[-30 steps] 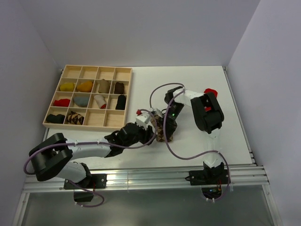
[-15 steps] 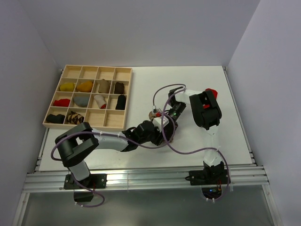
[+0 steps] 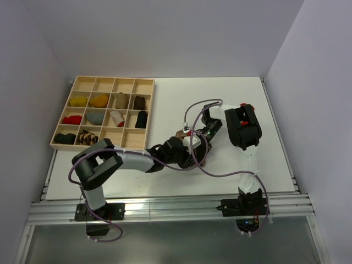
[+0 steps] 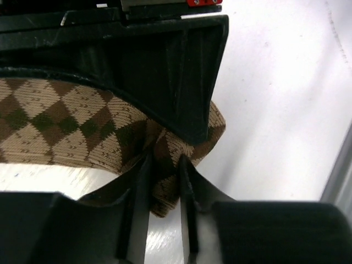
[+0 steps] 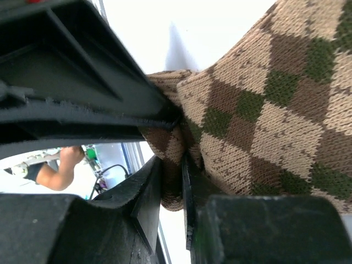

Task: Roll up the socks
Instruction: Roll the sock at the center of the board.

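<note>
2 arms [image 3: 132, 161], 1 tray [image 3: 110, 147], 10 bundles [image 3: 78, 102], 2 socks [image 4: 71, 126].

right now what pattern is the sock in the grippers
Tan, brown and green argyle diamonds; the sock shows best in the right wrist view.

The sock [image 4: 66, 126] lies on the table [image 3: 165, 99], right of the tray [image 3: 113, 78].

You have a white table [image 3: 165, 104]. A wooden tray [image 3: 150, 113] of square compartments sits on its far left part, close to the left edge. The argyle sock [image 4: 71, 126] lies near the middle, bunched, part of it resting on the white top. A red sock [image 3: 247, 105] lies toward the far right, well apart from the tray, only partly in view.
</note>
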Robot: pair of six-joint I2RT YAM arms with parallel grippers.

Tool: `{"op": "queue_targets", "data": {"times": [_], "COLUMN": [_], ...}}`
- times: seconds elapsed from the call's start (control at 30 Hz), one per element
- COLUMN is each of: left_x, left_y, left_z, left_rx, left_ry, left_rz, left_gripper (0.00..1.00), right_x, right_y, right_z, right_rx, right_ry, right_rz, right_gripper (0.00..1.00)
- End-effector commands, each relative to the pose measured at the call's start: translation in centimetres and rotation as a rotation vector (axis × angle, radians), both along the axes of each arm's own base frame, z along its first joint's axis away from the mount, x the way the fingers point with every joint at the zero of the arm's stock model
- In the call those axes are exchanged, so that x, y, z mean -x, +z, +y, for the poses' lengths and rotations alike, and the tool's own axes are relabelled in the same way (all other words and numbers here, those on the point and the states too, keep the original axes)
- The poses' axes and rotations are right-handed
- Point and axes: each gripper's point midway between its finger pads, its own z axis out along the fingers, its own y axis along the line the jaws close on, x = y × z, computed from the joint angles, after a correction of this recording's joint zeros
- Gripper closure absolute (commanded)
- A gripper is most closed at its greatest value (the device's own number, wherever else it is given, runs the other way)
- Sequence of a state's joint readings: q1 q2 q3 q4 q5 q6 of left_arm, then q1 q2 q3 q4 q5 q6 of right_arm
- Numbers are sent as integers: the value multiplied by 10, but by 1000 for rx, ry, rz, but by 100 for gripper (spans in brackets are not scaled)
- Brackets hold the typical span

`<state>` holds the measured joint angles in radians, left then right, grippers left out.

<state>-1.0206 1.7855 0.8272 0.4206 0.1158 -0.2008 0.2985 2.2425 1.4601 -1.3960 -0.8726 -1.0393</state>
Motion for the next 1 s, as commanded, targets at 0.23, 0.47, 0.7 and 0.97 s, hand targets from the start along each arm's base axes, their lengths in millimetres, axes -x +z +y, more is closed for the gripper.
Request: {"op": "queue_targets", "data": {"times": [0.23,0.47,0.7,0.97], "left_x": [-3,-14,1,11], "left_y": [-25,-39,-35,-39], "left_z": [-2,16,29,42], "left_rx": [5,-54,-173,-141], "left_ry": [-10,183,297,343], "left_rz": [256,502,698,806], "left_gripper": [100,100,100,100], "right_x": [-6,-58,-94,-89], "right_y": [7,16,39,51], "right_z": [-6,-27,-57,-60], "right_rx": [-22,91,184,138], "right_ry": [-22,-208,-378,-410], "right_rz": [-204,-660,-1042,-1032], "right_gripper": [58,51,43,39]}}
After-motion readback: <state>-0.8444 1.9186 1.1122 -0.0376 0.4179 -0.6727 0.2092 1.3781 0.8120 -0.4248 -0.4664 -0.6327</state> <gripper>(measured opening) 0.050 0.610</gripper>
